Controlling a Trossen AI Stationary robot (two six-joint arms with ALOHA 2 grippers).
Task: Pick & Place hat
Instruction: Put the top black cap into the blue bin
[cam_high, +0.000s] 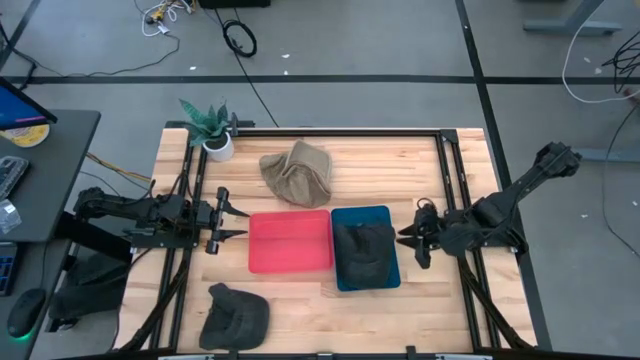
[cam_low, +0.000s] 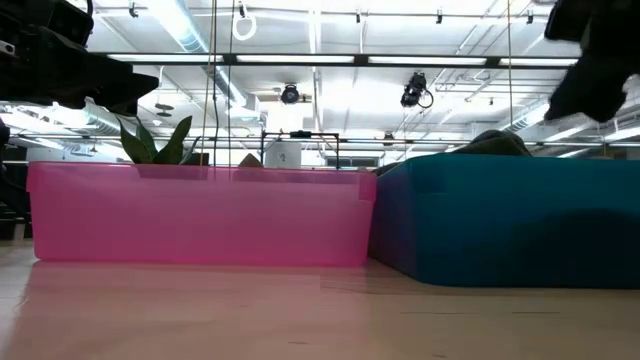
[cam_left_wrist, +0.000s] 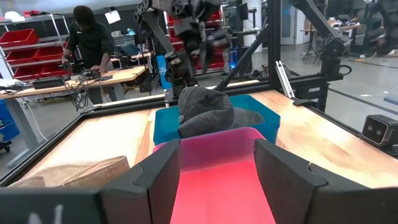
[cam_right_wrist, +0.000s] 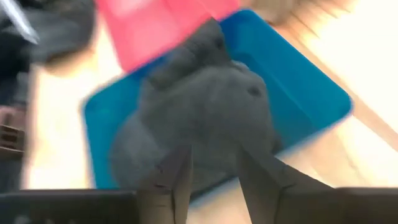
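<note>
Wooden table (cam_high: 420, 180), black frame round it, potted plant (cam_high: 213, 128) at the far corner. Dark grey hat (cam_high: 362, 250) sitting in the blue bin (cam_high: 386, 218), pink bin (cam_high: 290, 241) touching it alongside. Tan hat (cam_high: 298, 172) lying beyond the bins, another dark hat (cam_high: 236, 314) near the front edge. Right gripper (cam_high: 414, 243) hovering just beside the blue bin, fingers parted, gripping nothing. Left gripper (cam_high: 230, 222) waiting beside the pink bin, fingers partly open, empty. Person at a bench far behind.
</note>
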